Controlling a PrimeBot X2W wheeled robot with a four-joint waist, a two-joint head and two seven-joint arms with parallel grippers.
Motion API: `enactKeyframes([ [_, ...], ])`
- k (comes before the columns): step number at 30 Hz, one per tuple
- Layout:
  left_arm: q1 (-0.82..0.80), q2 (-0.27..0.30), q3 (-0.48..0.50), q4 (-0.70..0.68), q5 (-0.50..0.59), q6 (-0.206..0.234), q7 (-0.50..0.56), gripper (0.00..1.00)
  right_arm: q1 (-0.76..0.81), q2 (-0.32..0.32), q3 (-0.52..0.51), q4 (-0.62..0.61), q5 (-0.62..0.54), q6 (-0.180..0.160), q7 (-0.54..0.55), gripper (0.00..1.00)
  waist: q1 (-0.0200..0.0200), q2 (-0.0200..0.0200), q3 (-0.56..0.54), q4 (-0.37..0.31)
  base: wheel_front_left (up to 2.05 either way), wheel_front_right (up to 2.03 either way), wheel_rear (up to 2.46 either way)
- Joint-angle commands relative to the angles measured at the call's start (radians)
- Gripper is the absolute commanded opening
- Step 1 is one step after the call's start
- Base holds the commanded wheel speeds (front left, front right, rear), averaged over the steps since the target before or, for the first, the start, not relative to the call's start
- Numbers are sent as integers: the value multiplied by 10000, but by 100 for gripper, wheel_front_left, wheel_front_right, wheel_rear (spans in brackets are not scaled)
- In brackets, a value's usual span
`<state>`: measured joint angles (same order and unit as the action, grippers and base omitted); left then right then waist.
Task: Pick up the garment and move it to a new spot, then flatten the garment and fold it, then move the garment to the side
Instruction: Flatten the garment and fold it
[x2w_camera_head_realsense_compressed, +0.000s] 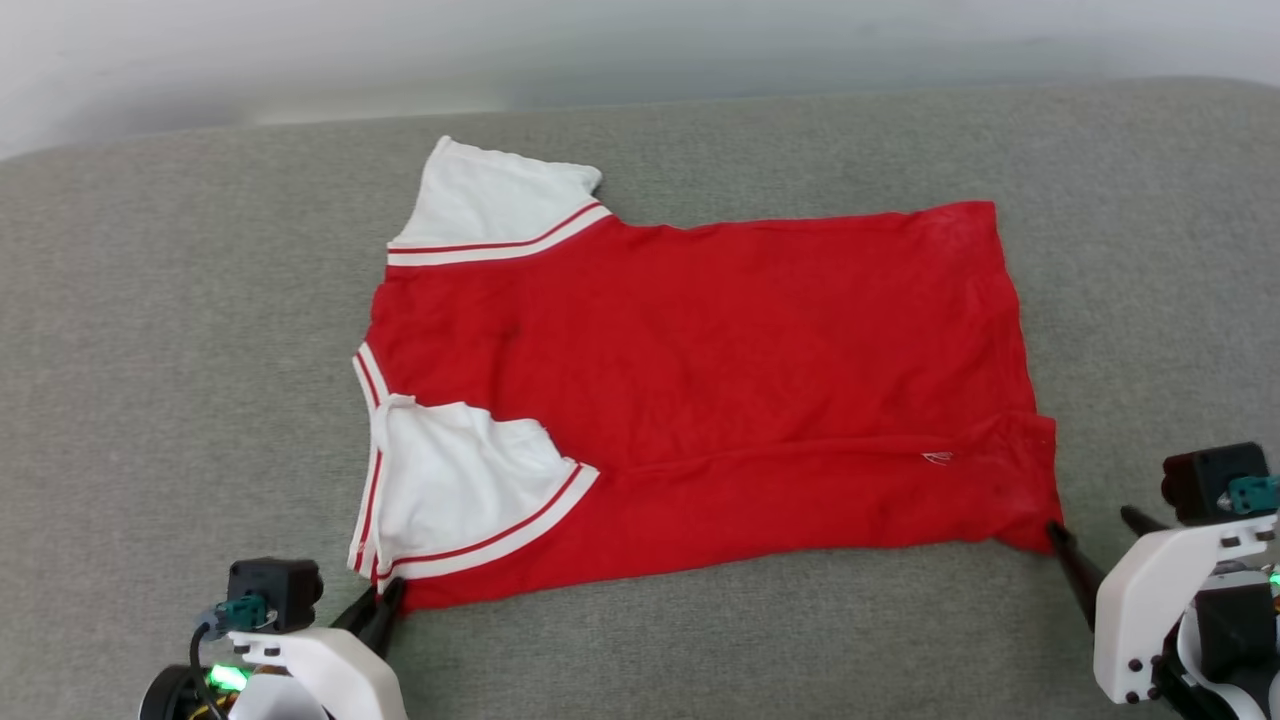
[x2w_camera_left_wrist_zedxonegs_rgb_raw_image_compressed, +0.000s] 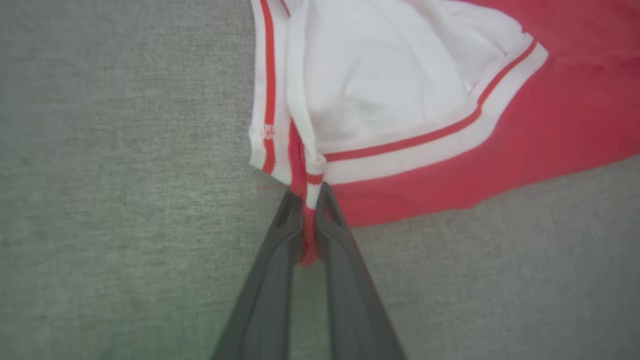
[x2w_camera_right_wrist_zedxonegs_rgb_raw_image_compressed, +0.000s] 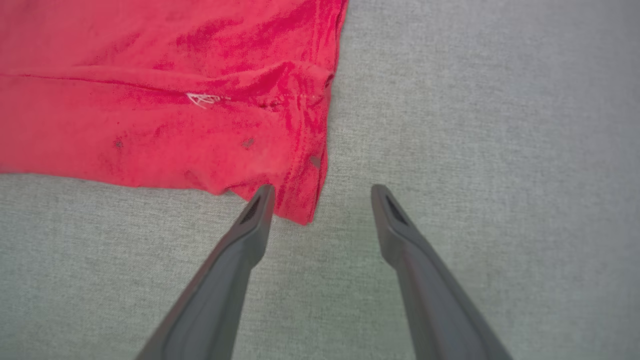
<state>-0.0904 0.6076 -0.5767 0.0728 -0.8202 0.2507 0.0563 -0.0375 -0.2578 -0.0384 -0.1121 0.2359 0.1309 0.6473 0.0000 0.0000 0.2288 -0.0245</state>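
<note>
Red cloth with white sleeves, the shirt (x2w_camera_head_realsense_compressed: 700, 380) lies spread flat near the middle of a grey woven surface (x2w_camera_head_realsense_compressed: 150, 350), with the collar end toward the robot's left and the bottom hem toward its right. A crease runs just inside the near long edge. The near sleeve (x2w_camera_head_realsense_compressed: 460, 480) lies within the shirt's outline, while the far sleeve (x2w_camera_head_realsense_compressed: 495, 200) sticks out toward the back. The left gripper (x2w_camera_head_realsense_compressed: 385, 605) is clamped on the shirt's near left corner, red fabric pinched between its fingers (x2w_camera_left_wrist_zedxonegs_rgb_raw_image_compressed: 280, 240) just below the striped trim. The right gripper (x2w_camera_head_realsense_compressed: 1088, 522) stands apart and holds nothing: one fingertip (x2w_camera_right_wrist_zedxonegs_rgb_raw_image_compressed: 260, 200) hovers above the near right hem corner and the other is over bare grey. Bare surface runs wide on both sides, along the front and behind the shirt
</note>
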Motion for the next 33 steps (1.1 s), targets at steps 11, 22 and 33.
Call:
enactKeyframes([
  [11, -648, 477, 172, -1747, 623, -222, -563, 0, -590, 264, -266, 1216, -450, -5, 318, 100, 0, 0, 134, 796, 0, 0, 0],
  [22, -805, 503, 26, -2114, 832, -290, -658, 0, -477, 434, -175, 2005, -888, -4, 579, 100, 0, 0, 512, 1076, 0, 0, 0],
  [33, -467, 643, -172, -1322, 709, -447, -530, 0, -451, 206, -256, 2363, -511, -10, 392, 0, 0, 0, 81, 888, 0, 0, 0],
])
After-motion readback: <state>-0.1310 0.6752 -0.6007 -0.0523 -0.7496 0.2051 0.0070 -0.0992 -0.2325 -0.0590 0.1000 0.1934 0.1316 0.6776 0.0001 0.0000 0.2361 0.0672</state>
